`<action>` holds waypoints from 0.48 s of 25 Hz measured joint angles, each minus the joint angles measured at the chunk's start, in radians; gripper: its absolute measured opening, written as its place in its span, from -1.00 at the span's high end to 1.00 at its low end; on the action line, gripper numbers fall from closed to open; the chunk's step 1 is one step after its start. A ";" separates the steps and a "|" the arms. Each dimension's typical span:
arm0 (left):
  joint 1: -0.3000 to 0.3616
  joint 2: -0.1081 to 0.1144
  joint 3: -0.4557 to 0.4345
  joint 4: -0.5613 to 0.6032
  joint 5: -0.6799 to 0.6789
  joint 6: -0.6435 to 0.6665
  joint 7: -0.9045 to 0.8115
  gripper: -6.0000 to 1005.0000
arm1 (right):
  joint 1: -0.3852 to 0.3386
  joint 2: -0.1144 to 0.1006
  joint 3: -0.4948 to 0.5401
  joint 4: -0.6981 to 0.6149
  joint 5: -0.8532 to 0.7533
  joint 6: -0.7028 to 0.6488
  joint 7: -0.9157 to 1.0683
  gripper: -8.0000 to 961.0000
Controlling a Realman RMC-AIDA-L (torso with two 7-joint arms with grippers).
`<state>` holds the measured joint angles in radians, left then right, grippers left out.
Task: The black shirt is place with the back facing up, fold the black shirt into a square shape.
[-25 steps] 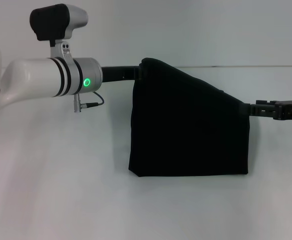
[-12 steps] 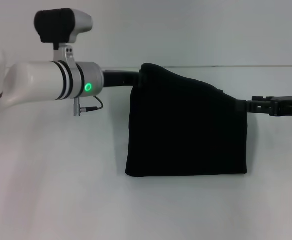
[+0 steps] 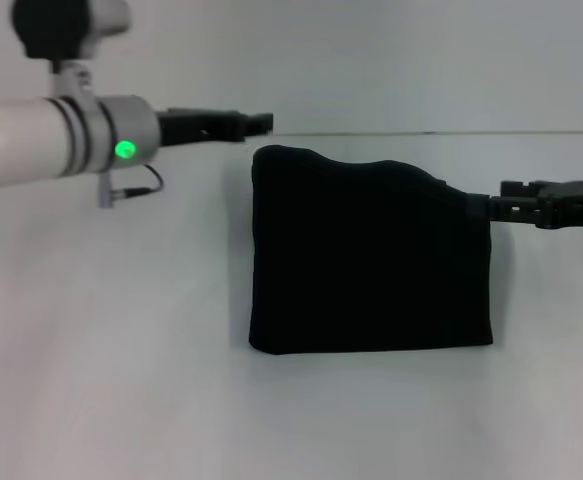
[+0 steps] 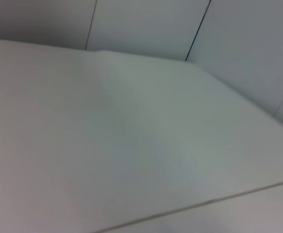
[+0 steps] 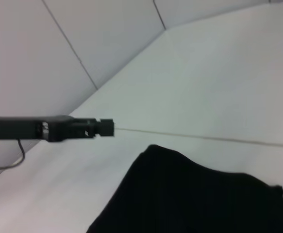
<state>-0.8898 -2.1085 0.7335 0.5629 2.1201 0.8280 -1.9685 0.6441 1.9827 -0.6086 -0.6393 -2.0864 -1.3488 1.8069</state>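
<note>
The black shirt (image 3: 371,260) lies folded into a rough rectangle on the white table (image 3: 121,380), its plain side up. In the right wrist view the black shirt (image 5: 190,199) fills the near corner. My right gripper (image 3: 477,208) is open at the shirt's upper right corner, which stays slightly raised. My left gripper (image 3: 264,122) hovers above and just left of the shirt's upper left corner, open, holding nothing and clear of the cloth. From the right wrist view the left gripper (image 5: 108,127) shows side-on beyond the shirt's edge.
A seam in the tabletop runs just behind the shirt, with more white table beyond. Bare white tabletop lies left of and in front of the shirt. The left wrist view shows only table and wall.
My left gripper let go of the shirt's upper left corner and drew back to the left and up. That corner dropped flat. The right gripper has hardly moved.
</note>
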 joint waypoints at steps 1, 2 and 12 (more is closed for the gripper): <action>0.033 -0.004 -0.007 0.064 -0.006 0.066 -0.018 0.16 | 0.000 0.002 0.001 0.000 0.007 -0.003 -0.019 -0.84; 0.058 -0.010 -0.013 0.113 -0.013 0.129 -0.026 0.12 | 0.000 0.005 0.002 -0.002 0.019 -0.009 -0.043 -0.84; 0.247 -0.053 -0.024 0.285 -0.202 0.579 0.291 -0.48 | 0.012 0.004 -0.024 -0.033 0.067 -0.016 -0.187 -0.84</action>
<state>-0.6426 -2.1619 0.7100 0.8479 1.9180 1.4067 -1.6778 0.6566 1.9866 -0.6328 -0.6727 -2.0190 -1.3651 1.6195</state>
